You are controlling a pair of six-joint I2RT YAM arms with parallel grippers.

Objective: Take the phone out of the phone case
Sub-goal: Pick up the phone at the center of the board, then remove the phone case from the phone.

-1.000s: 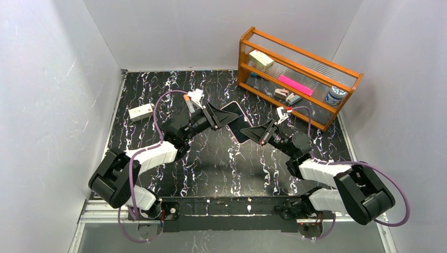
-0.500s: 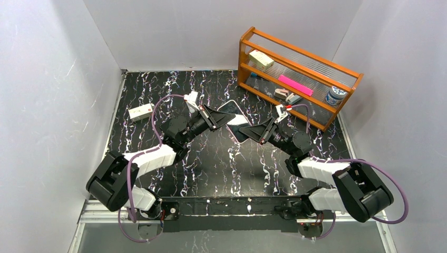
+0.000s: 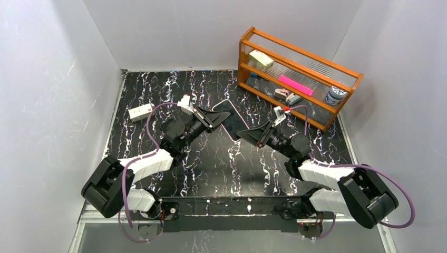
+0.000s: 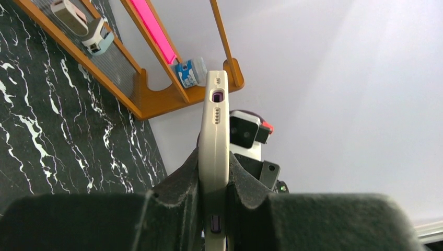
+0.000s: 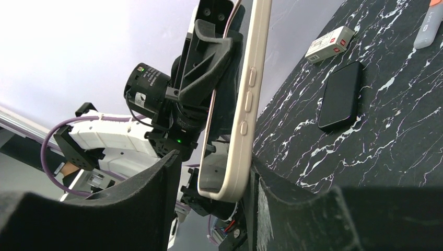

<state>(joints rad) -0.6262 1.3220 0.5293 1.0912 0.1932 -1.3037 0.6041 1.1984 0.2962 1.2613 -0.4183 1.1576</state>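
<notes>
The phone sits in its cream case (image 3: pixel 227 119), held flat above the table's middle. My left gripper (image 3: pixel 213 117) is shut on the case; in the left wrist view the case's bottom edge (image 4: pixel 215 115), with a purple port opening, stands up from between my fingers (image 4: pixel 183 183). My right gripper (image 3: pixel 243 134) is open, its jaws on either side of the case's other end. In the right wrist view the case (image 5: pixel 252 94) touches one finger (image 5: pixel 271 193) and stands clear of the other. The dark screen (image 5: pixel 227 130) faces that gap.
An orange wooden shelf (image 3: pixel 300 74) with small items stands at the back right. A white box (image 3: pixel 141 112) lies at the left. The right wrist view also shows a flat black rectangle (image 5: pixel 342 97) and an orange-and-white marker (image 5: pixel 429 23) on the table.
The left gripper has carried the cased phone slightly to the left and swung it round. The right gripper has barely moved.
</notes>
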